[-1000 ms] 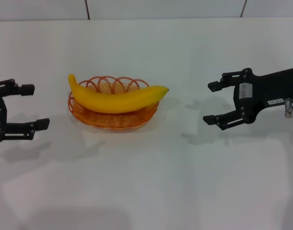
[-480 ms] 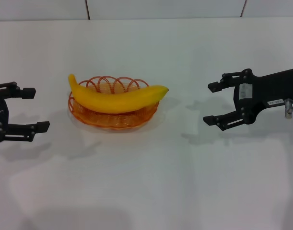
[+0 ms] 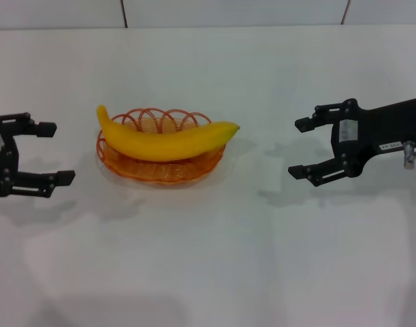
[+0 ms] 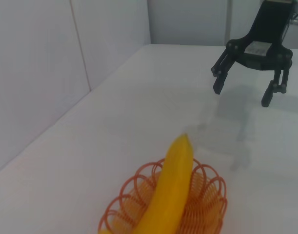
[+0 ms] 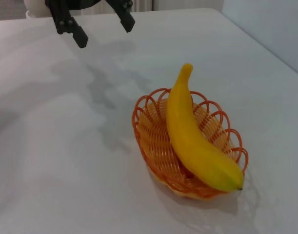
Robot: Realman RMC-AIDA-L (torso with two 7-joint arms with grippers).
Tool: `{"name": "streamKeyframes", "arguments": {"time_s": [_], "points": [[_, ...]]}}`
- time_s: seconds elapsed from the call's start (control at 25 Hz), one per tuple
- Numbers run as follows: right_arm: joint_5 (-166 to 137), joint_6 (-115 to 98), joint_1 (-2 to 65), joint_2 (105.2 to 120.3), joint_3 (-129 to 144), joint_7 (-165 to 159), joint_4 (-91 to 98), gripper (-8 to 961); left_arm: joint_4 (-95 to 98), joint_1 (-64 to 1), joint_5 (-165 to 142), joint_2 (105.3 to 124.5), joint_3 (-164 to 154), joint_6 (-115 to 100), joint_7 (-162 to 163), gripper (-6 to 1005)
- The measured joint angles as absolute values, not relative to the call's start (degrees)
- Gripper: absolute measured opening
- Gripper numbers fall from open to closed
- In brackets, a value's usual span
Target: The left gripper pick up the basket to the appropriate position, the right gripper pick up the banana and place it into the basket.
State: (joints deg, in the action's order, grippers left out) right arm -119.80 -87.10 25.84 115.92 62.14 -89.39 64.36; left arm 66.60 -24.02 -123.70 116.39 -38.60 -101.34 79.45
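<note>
With the banana (image 3: 165, 139) already lying across the basket (image 3: 160, 163) on the white table (image 3: 214, 259), the left gripper (image 3: 50, 153) drifts slightly downward, empty and spread, while the right gripper (image 3: 299, 147) hangs released.

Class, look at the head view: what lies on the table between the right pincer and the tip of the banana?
Nothing. In the head view, only bare white table and shadow lie between the open right pincer and the banana, which rests across the basket.

banana (image 3: 168, 138) lies across basket (image 3: 160, 161), seemingly resting.
</note>
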Motion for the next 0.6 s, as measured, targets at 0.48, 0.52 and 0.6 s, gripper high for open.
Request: {"name": "streamKeyframes", "arguments": {"time_s": [0.48, 0.52, 0.6], "points": [[-119.80, -87.10, 26.03, 115.92, 62.14, -89.61, 64.33, 877, 66.78, -27.69, -125.93, 116.51, -38.78, -101.43, 81.56, 892], [-119.80, -87.10, 26.04, 115.92, 62.14, -89.63, 64.33, 877, 66.93, -27.74, -126.03, 116.50, -38.81, -101.49, 81.75, 892], [-119.80, -87.10, 26.04, 115.92, 62.14, -89.65, 64.31, 877, 67.48, -27.77, -126.29, 116.57, -38.84, -101.61, 81.87, 892]]}}
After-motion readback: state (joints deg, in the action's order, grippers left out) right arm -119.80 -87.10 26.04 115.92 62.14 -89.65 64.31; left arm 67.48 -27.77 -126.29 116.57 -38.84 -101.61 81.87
